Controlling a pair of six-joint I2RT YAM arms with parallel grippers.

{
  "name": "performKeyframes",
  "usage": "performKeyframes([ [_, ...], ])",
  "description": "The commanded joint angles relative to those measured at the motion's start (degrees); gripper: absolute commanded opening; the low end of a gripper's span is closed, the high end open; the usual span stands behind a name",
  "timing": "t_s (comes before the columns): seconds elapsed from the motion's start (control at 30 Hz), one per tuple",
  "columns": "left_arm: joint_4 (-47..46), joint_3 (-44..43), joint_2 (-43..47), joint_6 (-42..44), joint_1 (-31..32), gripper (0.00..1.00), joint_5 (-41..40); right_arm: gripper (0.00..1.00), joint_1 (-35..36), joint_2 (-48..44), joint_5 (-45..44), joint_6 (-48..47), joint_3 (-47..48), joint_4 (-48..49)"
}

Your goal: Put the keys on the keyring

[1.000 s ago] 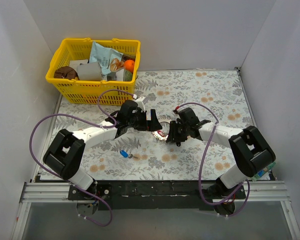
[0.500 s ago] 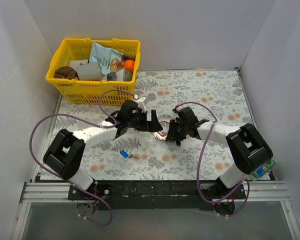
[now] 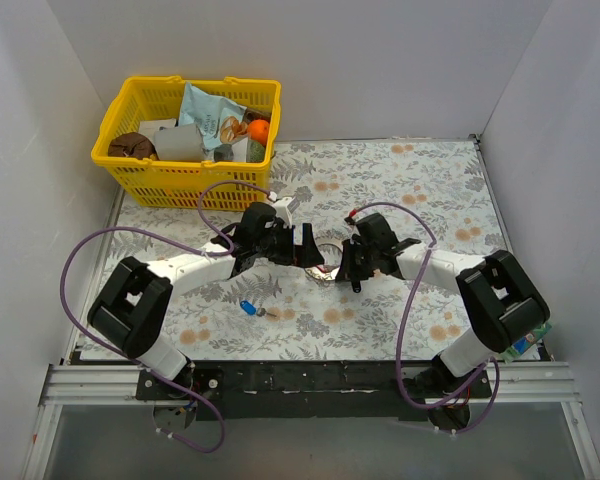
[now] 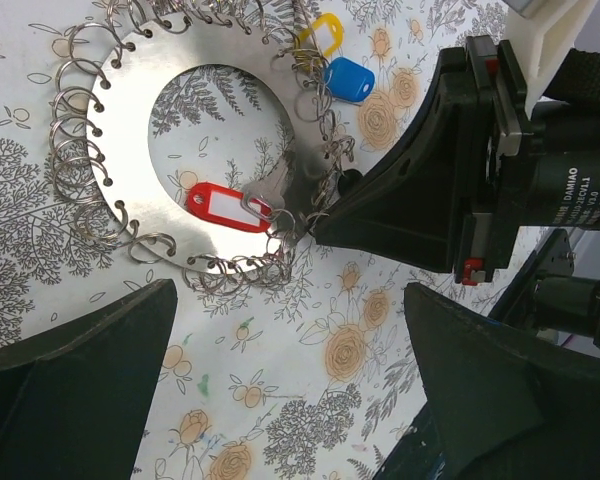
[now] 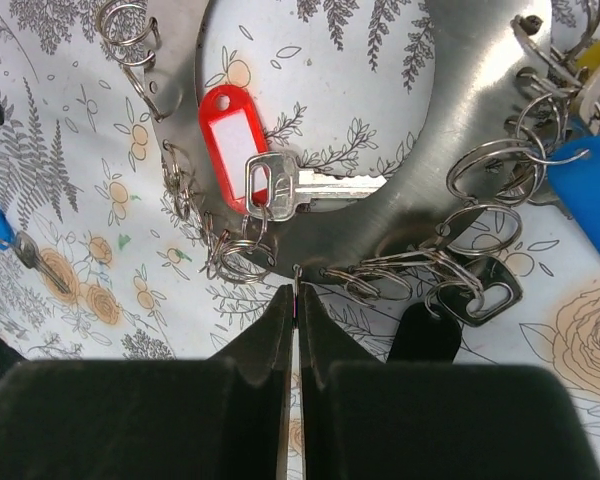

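The right fingers [image 5: 265, 340] were pinched shut on a rim loop of the keyring [image 5: 420, 200], flat on the table [image 5: 100, 250]; left fingers [image 4: 500, 370] gaped wide. I'd keep that loop steady to thread the red-tagged key [image 5: 315, 185].

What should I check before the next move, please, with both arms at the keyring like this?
1. Right gripper grip on the keyring: fingers shut on a small wire loop at its rim. Ok.
2. Left gripper free to fetch a key: open, holding nothing. Ok.
3. Red key attached: it lies across the plate with its head at a loop, but whether it is fully threaded, cannot tell.
4. All keys on: the loose blue key lies apart from the keyring, unheld. Not ok.
5. Pinched loop pried open for threading: cannot tell.
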State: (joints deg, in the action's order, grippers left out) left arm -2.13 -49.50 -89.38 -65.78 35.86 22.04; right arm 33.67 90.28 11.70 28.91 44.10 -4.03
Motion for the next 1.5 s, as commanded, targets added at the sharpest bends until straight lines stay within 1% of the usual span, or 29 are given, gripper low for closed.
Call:
performKeyframes([
  [0.0, -0.15, 0.10, 2.81, 1.62, 0.09, 0.98, -0.86, 0.04, 0.08, -3.09, 2.34, -6.12, 2.57, -1.42],
  [0.07, 0.28, -0.07, 3.25, 1.53, 0.09, 0.98, -3.05, 0.03, -0.01, -3.35, 3.32, -9.37, 3.80, -2.81],
  [0.23, 0.46, -1.21, 4.83, 3.46, 0.18, 0.98, -3.85, 0.02, -0.18, -2.92, 6.31, -16.59, 9.41, -6.51],
  [0.33, 0.46, -2.01, 6.24, 4.51, 0.09, 0.98, -5.25, 0.02, -0.53, -2.30, 10.78, -20.63, 12.31, -7.30],
  [0.37, -0.06, -2.01, 6.94, 4.87, 0.18, 0.98, -5.95, 0.01, -1.14, -1.78, 13.75, -22.12, 13.11, -7.39],
  [0.47, -0.68, -2.36, 7.82, 5.66, 0.00, 0.98, -6.31, 0.01, -1.76, -1.07, 17.37, -25.72, 16.53, -9.49],
  [0.67, -1.73, -3.42, 10.28, 9.52, -0.17, 0.98, -3.76, 0.01, -2.12, -0.90, 18.18, -33.63, 21.37, -14.15],
  [0.8, -4.10, -1.92, 14.41, 15.05, -0.17, 0.98, -2.97, 0.01, -2.38, -3.17, 17.91, -36.02, 23.40, -14.95],
  [0.93, -5.78, -0.26, 18.97, 19.27, -0.17, 0.98, -0.08, 0.01, -2.47, -6.08, 17.92, -37.95, 24.19, -14.51],
  [1.03, -5.17, -0.43, 19.86, 19.98, -0.35, 0.98, 2.03, 0.01, -2.73, -8.36, 18.35, -39.80, 24.81, -14.34],
  [1.13, -2.97, -1.92, 19.25, 20.60, -0.52, 0.98, 7.47, 0.01, -2.82, -10.56, 20.90, -41.12, 24.90, -13.64],
  [1.2, -3.14, -2.10, 18.63, 20.69, -0.70, 0.98, 13.79, 0.01, -2.91, -11.88, 23.97, -41.65, 24.90, -13.20],
  [1.3, -7.35, -0.52, 18.54, 19.55, -0.88, 0.95, 19.51, 0.01, -3.00, -12.76, 28.01, -41.74, 25.42, -13.02],
  [1.43, -11.92, 0.62, 18.81, 17.71, -1.14, 0.93, 22.17, 0.01, -3.35, -13.02, 33.64, -42.44, 26.04, -13.55],
  [1.47, -13.15, 0.98, 18.98, 17.62, -1.14, 0.90, 21.99, 0.01, -3.35, -13.20, 36.00, -42.79, 26.13, -13.63],
])
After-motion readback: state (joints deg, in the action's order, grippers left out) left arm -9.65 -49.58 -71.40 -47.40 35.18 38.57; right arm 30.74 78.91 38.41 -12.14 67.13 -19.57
